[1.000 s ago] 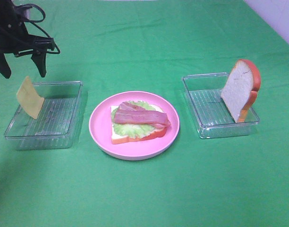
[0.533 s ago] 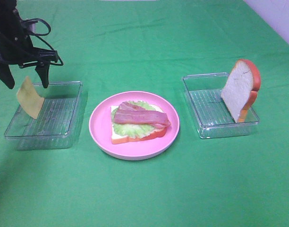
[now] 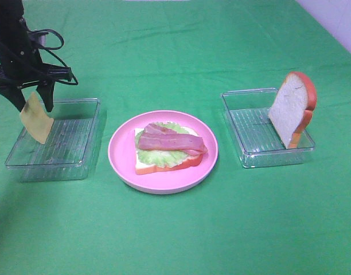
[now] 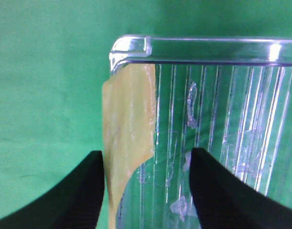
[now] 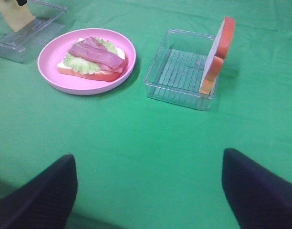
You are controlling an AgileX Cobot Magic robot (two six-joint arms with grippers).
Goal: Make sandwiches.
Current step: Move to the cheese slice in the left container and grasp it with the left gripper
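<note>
The open sandwich lies on the round pink plate (image 3: 119, 163): a bread slice (image 3: 164, 165) with lettuce (image 3: 158, 156) and bacon strips (image 3: 171, 141); it also shows in the right wrist view (image 5: 96, 57). The yellow cheese square (image 3: 36, 118) leans upright against the left wall of the left clear tray (image 3: 78, 154). My left gripper (image 3: 33, 103) is open, its fingers standing either side of the cheese's top edge (image 4: 128, 124). The second bread slice (image 3: 293, 107) leans upright in the right clear tray (image 3: 250, 129). My right gripper (image 5: 146, 191) is open and empty, well back from the plate.
A green cloth (image 3: 175, 229) covers the table. The left tray's rim (image 4: 198, 45) runs close beyond the left fingers (image 4: 84, 191). The left arm's cables (image 3: 52, 37) hang above the tray's far side. A pale wall (image 3: 336, 17) shows at the far right corner.
My left gripper has come down and slightly right over the left tray, so its open fingers now straddle the cheese's top. Everything else is unmoved.
</note>
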